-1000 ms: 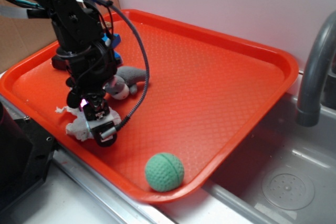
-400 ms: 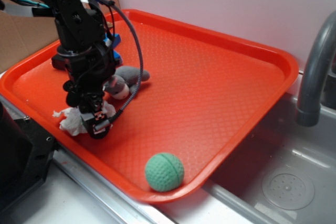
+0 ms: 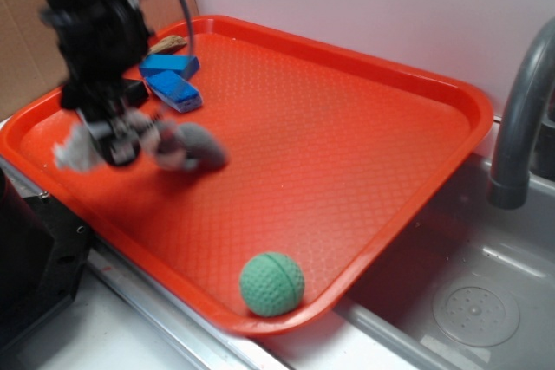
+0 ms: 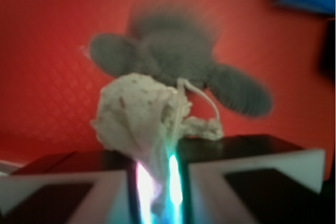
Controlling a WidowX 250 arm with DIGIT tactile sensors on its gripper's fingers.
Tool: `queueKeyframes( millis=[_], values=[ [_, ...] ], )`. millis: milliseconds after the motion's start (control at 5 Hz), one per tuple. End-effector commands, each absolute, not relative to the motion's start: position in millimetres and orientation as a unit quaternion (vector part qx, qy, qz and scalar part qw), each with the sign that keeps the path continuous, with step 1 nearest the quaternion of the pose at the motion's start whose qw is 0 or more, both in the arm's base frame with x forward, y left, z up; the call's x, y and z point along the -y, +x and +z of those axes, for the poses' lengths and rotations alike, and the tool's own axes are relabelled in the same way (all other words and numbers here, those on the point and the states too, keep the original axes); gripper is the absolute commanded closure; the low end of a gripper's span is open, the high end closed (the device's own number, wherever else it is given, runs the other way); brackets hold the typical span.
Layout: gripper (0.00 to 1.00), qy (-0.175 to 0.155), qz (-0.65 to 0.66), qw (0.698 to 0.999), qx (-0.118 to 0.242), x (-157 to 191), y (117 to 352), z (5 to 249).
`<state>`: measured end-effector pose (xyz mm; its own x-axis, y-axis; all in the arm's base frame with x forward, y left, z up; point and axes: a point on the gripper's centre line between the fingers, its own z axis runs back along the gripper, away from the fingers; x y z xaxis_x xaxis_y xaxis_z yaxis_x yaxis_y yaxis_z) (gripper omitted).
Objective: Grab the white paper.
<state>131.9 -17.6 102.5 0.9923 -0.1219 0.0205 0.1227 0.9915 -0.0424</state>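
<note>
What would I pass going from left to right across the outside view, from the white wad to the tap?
White paper held in the end effector → grey plush animal → green ball → grey faucet.

An orange-red tray (image 3: pixel 364 119) is showing a diamond texture; white paper (image 4: pixel 136 114), grey plush (image 3: pixel 195 146), green ball (image 3: pixel 271 283), blue blocks (image 3: pixel 171 80).

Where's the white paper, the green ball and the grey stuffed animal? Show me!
white paper (image 4: pixel 137 115): wrist view, on the crumpled wad's middle.
green ball (image 3: pixel 271 283): exterior view, on its centre.
grey stuffed animal (image 3: pixel 198 146): exterior view, on its blurred grey body.
</note>
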Motion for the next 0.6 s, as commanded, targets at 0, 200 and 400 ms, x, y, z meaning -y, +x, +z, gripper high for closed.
queueKeyframes(
  millis=[0, 200, 400],
  values=[
    [1.00, -0.040, 0.050, 0.995, 0.082, -24.0, 142.2, 206.3],
    [1.00, -0.020, 0.108, 0.990, 0.093, -42.6, 155.5, 233.0],
    [1.00, -0.027, 0.126, 0.989, 0.069, -54.8, 170.6, 232.3]
  ],
)
